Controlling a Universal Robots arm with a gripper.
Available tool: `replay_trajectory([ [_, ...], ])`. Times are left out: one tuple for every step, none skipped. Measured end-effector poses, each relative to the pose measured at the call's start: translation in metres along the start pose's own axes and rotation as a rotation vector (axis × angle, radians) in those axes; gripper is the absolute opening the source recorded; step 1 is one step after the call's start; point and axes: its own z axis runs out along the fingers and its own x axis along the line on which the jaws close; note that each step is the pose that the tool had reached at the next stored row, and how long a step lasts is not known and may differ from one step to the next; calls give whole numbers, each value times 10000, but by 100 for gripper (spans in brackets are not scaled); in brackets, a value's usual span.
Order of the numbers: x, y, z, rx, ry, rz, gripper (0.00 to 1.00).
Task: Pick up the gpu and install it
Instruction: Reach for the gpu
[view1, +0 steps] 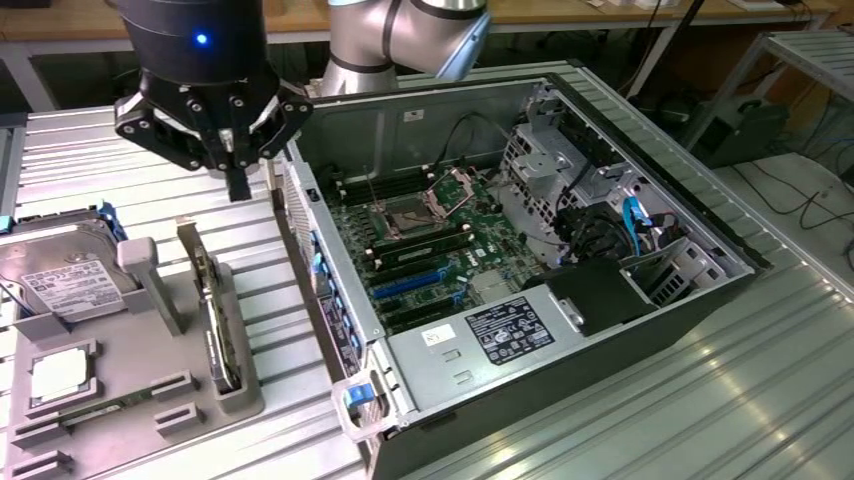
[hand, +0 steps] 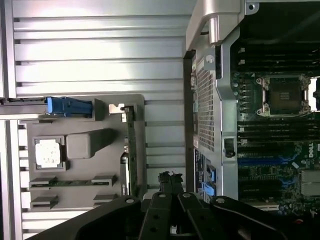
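Since the gpu (view1: 214, 312) stands on edge in a slot along the side of the grey holder (view1: 158, 395) that faces the open computer case (view1: 400, 120), a good grasp probably means a straight drop from above, with the fingers parallel to the card's flat faces. The claw (view1: 238, 188) hangs above the gap between the holder and the case, to the side of the card, its fingers drawn narrow and holding nothing. It would have to widen before straddling the top edge, and a grip near the card's middle should keep it from tipping in the holder on the ribbed desk (view1: 747, 380)
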Motion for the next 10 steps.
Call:
replay_trajectory([
  [33,-4,0,-1,-1,-5,11],
  [55,-6,-1,0,1,-8,11],
  [79,-10,-2,0,0,-11,11],
  [104,-15,-2,0,0,-14,11],
  [129,-20,-3,0,0,-18,11],
  [154,-24,-3,-1,0,-21,11],
  [193,-32,-4,0,1,-26,11],
  [220,-36,-4,-2,0,-30,11],
  [246,-41,-5,-1,1,-34,11],
  [296,-49,-6,0,2,-41,11],
])
